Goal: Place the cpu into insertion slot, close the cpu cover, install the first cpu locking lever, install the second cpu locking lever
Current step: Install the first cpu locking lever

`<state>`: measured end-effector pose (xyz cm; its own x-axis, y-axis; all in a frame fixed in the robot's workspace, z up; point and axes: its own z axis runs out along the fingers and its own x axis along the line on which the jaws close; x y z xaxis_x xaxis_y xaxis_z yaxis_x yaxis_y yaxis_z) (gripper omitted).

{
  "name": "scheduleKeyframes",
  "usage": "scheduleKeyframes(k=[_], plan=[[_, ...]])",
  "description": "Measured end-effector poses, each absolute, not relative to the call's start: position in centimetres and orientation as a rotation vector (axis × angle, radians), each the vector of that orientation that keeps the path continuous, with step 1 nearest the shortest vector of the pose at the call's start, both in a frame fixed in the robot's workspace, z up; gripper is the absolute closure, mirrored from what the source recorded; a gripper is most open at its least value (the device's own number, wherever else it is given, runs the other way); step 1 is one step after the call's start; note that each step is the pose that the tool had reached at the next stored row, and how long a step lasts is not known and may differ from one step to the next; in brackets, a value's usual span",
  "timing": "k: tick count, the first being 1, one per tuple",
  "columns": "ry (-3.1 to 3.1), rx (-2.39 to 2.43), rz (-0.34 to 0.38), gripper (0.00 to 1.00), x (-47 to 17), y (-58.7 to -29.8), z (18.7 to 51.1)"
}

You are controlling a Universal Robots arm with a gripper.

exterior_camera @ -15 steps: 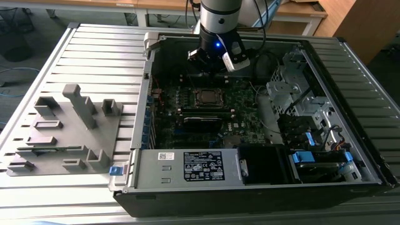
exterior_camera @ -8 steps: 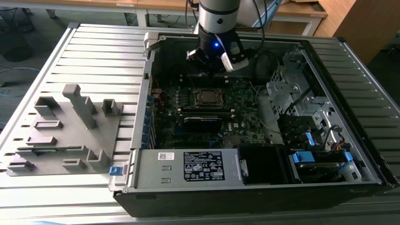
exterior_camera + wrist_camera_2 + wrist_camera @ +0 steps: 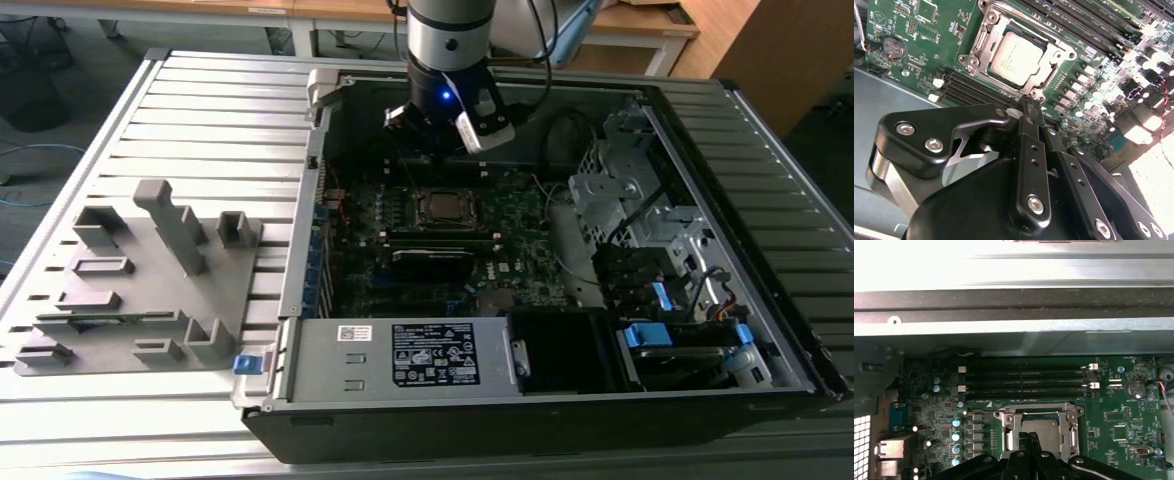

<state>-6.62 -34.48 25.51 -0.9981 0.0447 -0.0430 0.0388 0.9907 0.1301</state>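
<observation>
The cpu point(image 3: 1016, 52) lies flat in the insertion slot point(image 3: 974, 60) on the green board, grey metal face up. The silvery cpu cover point(image 3: 1056, 62) lies down around it as a frame, with the chip showing through its cut-out. My gripper point(image 3: 1029, 102) hangs just above the socket's edge, fingers shut together with nothing between them. In the first wrist view the fingertips point(image 3: 1026, 440) stand over the near side of the cpu point(image 3: 1040, 426) and cover point(image 3: 1010, 432). The exterior view has the gripper point(image 3: 439, 155) above the socket point(image 3: 441, 206) inside the open computer case.
Black memory slots point(image 3: 1024, 382) run beside the socket, below the case wall point(image 3: 1004, 305). A long black card point(image 3: 430, 255) lies on the board. The labelled power supply box point(image 3: 400, 355) and drive cages point(image 3: 641, 200) crowd the case. A grey fixture block point(image 3: 134, 290) sits at the exterior view's left.
</observation>
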Motion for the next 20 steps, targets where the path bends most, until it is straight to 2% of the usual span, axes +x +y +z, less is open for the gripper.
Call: scheduleKeyframes(k=[20], plan=[[3.089,0.065,0.2,0.89,-7.41,-34.48,25.5]])
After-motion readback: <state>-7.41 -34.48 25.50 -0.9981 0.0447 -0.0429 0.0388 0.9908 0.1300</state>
